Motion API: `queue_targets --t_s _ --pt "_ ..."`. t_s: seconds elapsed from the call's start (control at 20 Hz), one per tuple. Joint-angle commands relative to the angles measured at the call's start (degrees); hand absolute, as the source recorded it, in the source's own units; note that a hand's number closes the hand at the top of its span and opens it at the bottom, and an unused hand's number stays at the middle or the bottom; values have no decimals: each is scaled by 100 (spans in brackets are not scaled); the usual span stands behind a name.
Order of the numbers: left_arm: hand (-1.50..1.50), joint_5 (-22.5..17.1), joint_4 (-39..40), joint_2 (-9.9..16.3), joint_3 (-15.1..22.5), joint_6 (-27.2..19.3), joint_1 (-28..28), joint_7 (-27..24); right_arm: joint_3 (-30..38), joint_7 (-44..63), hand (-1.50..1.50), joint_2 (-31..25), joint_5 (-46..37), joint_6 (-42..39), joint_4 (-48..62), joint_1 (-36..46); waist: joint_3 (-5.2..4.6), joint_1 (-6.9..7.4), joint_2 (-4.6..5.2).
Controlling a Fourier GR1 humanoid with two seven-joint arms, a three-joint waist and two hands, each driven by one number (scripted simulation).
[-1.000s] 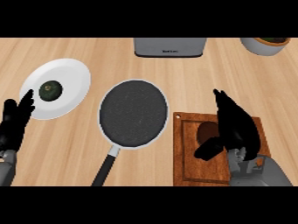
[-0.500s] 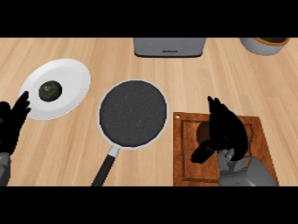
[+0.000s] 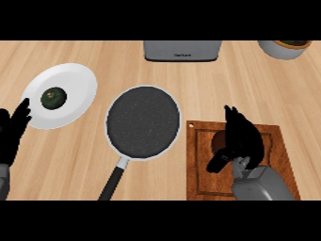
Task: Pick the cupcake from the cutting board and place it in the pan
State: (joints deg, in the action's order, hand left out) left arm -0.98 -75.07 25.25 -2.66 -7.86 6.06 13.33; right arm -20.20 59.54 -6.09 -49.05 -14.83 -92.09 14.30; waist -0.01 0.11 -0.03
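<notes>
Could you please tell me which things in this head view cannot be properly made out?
- Cupcake: mostly hidden under the right hand on the cutting board; whether the fingers have closed on it cannot be told.
- Grey appliance: cut off at the top edge.
- Bowl: cut off at the top right.
- Dark item on the plate: too small to identify.

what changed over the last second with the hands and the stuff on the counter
The right hand has moved left and a little toward the view's lower edge over the cutting board, covering most of the cupcake; whether it has taken hold cannot be told. The left hand also slid left and down a little, open. The pan, the white plate and the dark item on it stayed put.
</notes>
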Motion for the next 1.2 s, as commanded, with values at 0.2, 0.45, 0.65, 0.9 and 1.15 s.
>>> queue_targets --t_s 0.2,0.45,0.65,0.9,1.15 --pt "0 57 -173 -98 -188 183 -11 124 256 37 -150 281 -280 58 732 -11 2 8 4" --pt "0 310 -215 -269 -119 102 180 403 652 -155 -150 133 -224 -217 708 23 2 -8 2" --pt "0 441 143 -346 -291 152 18 -127 270 49 150 508 -632 -182 788 -48 0 -5 2" --pt "0 597 -269 -514 -174 18 -56 245 391 -590 150 -72 -974 -200 920 107 2 0 -2" --pt "0 499 -21 -356 -575 395 50 -47 209 -333 150 376 -1356 -110 795 53 1 1 0"
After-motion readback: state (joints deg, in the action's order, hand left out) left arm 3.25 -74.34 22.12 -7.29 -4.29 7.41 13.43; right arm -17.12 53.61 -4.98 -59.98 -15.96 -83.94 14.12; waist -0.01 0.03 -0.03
